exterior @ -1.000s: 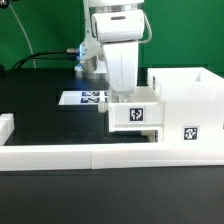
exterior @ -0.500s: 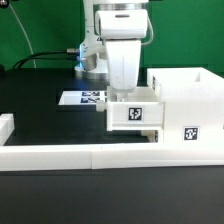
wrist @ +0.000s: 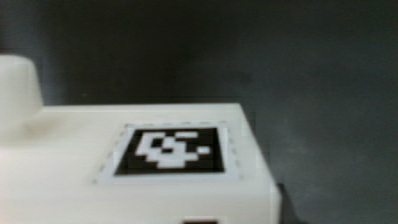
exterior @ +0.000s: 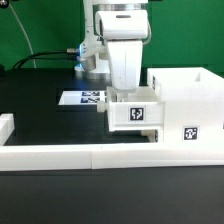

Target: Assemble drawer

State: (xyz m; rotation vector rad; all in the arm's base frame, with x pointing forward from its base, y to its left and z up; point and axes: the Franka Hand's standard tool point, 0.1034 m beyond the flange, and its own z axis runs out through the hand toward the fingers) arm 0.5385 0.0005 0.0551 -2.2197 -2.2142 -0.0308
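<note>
A white drawer tray (exterior: 133,114) with a square tag on its near face sits half inside the open side of the tall white housing (exterior: 186,100) on the exterior view's right. My gripper (exterior: 126,96) comes straight down into the open tray. Its fingertips are hidden behind the tray wall, and it looks shut inside the tray. In the wrist view the tray's tagged white face (wrist: 175,150) fills the lower part, with a rounded white knob (wrist: 15,88) beside it. My fingers do not show clearly there. A second tray shows in part below the open one.
A long low white wall strip (exterior: 90,153) runs along the front, with a short white block (exterior: 6,126) at the exterior view's left. The marker board (exterior: 84,98) lies flat on the black table behind the tray. A green backdrop and cables stand behind the arm.
My gripper and the tray have hardly moved. Nothing else has moved.
</note>
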